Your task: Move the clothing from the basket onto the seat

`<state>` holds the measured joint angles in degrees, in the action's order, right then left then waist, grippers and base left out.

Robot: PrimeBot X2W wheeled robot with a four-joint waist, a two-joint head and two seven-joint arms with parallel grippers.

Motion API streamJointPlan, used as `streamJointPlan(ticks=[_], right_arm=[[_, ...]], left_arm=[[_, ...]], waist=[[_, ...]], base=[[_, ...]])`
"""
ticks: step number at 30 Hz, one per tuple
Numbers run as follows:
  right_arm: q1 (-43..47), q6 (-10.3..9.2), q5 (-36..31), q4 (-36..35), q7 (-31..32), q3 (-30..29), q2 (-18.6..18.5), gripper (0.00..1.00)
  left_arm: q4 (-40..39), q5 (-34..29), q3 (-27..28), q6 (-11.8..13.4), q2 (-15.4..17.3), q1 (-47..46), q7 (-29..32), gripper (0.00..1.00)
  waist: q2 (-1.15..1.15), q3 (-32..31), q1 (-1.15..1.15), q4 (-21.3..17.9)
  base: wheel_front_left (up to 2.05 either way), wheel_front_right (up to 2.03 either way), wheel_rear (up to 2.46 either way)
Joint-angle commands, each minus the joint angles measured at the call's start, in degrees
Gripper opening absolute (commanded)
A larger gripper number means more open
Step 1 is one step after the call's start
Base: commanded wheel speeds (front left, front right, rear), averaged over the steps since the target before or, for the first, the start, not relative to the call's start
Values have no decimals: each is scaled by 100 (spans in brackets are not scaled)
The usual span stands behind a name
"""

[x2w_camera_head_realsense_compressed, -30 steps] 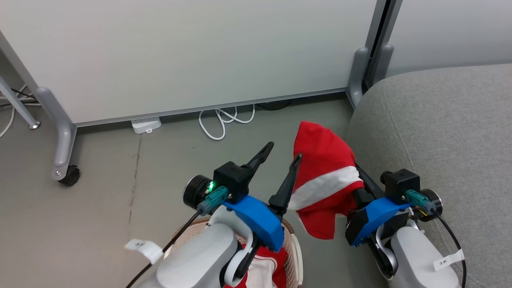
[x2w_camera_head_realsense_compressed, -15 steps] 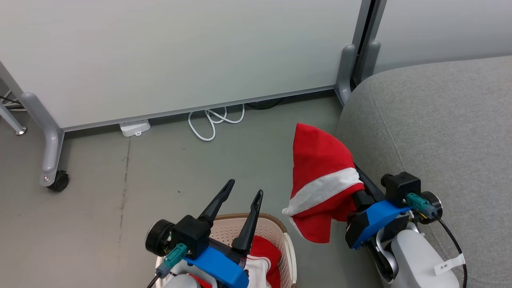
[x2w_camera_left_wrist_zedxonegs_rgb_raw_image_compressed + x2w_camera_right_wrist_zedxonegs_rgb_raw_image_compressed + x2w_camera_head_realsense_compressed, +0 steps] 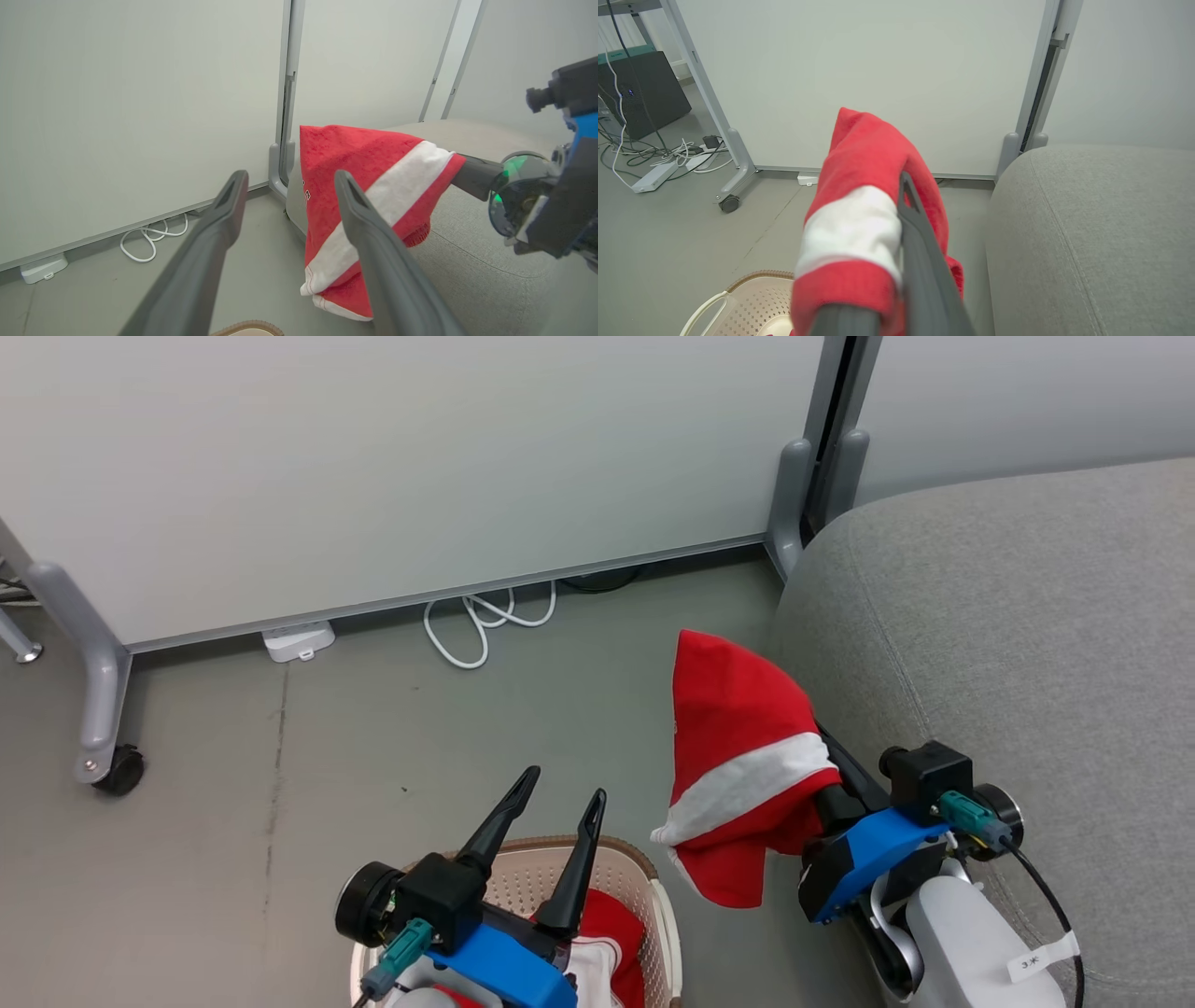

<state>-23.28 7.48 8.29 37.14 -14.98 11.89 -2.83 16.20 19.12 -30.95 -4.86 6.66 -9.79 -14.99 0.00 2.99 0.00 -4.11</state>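
My right gripper (image 3: 766,709) is shut on a red garment (image 3: 738,747) with a white band. The garment drapes over the fingers and hangs above the floor, just left of the grey seat (image 3: 1008,644). In the right wrist view the garment (image 3: 864,154) covers one finger, with the seat (image 3: 1087,233) to its right. My left gripper (image 3: 565,786) stands open and holds nothing above the cream basket (image 3: 644,868), where more red and white clothing (image 3: 607,919) lies. The left wrist view looks past its open gripper (image 3: 289,179) at the held garment (image 3: 355,172) and the seat (image 3: 467,261).
A white partition (image 3: 420,457) on grey legs with a caster (image 3: 117,770) stands behind. A coiled white cable (image 3: 476,625) and a white adapter (image 3: 299,639) lie on the floor at its base. More cables and power strips (image 3: 654,163) lie off to the left.
My left gripper has drawn back and down over the basket, staying open. The camera has turned toward the seat. The right gripper still holds the garment beside the seat.
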Motion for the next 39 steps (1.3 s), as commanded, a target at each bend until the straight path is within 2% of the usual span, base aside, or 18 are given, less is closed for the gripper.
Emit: streamJointPlan(ticks=[1,14,30,39], right_arm=[[1,3,37,-46,-31,20,-11,0],[-8,3,104,-226,-30,52,-11,0],[53,3,332,-410,-28,114,-9,0],[111,3,343,-433,-28,115,-9,0]], left_arm=[[4,-54,52,-29,-23,-7,-29,100],[53,-365,251,-218,-179,-81,-28,100],[139,-496,261,-268,-156,-179,-29,100],[152,-507,208,-272,-134,-244,-28,100]], waist=[[0,14,0,-78],[0,162,0,-1051],[0,356,0,-2278],[0,429,0,-2702]], base=[[0,0,0],[0,0,0],[0,0,0],[0,0,0]])
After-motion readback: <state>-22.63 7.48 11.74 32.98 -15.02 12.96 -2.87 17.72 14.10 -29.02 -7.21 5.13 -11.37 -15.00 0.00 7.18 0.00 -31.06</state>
